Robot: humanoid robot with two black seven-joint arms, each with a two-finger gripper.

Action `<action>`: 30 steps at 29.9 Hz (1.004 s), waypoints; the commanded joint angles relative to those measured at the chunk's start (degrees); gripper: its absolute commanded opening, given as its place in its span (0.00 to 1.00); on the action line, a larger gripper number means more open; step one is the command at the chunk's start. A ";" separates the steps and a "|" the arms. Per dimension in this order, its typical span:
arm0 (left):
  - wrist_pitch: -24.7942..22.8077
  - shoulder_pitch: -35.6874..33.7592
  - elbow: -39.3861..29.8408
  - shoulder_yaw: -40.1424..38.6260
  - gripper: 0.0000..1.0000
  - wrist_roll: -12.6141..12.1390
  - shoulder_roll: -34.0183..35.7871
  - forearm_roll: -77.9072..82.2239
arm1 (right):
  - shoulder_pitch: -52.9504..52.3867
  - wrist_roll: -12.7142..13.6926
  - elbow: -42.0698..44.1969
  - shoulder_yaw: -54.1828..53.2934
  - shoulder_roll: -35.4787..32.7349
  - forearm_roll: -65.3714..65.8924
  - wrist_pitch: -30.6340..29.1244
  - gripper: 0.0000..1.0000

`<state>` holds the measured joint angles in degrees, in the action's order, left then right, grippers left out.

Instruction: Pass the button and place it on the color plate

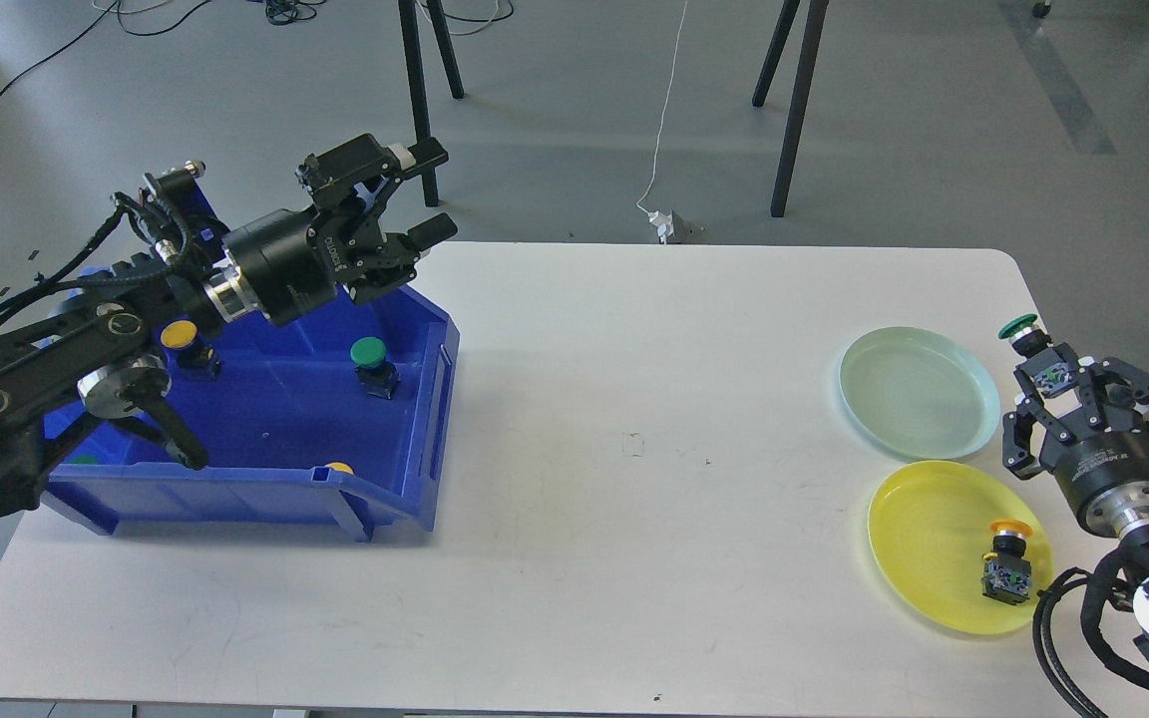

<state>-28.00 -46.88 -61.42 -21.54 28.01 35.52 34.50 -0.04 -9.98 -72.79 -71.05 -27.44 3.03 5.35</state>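
My right gripper (1058,376) is shut on a green-capped push button (1021,331) and holds it just right of the pale green plate (919,392), near the table's right edge. The yellow plate (934,558) in front of it holds a yellow-capped button (1008,565). My left gripper (425,194) is open and empty above the back right corner of the blue bin (265,419). In the bin lie a green button (373,363), a yellow button (186,344), and caps of others near the front wall.
The white table (624,449) stretches between the bin and the plates. Tripod legs (415,60) and a cable lie on the floor behind the table. My left arm's elbow hangs over the bin's left part.
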 commanded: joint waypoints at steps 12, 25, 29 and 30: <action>0.00 0.30 -0.10 -0.08 0.92 -0.01 -0.28 -0.05 | -13.84 2.07 16.09 8.82 6.60 -1.01 2.82 0.31; 0.00 4.86 -0.37 -5.87 0.92 -0.01 -0.36 -0.13 | -13.14 2.42 11.91 8.73 6.88 -1.27 -2.97 0.98; 0.00 7.41 -0.19 -11.93 0.92 -0.01 0.07 -1.18 | -11.82 2.16 3.03 7.77 4.34 -1.10 -6.31 0.98; 0.00 8.29 -0.10 -13.51 0.92 -0.01 0.16 -2.06 | -12.00 1.90 1.18 7.59 3.02 -1.10 -7.97 0.98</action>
<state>-28.00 -40.70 -61.74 -30.64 27.99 35.34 34.04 -12.19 -7.61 -65.76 -62.85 -21.50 1.82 0.73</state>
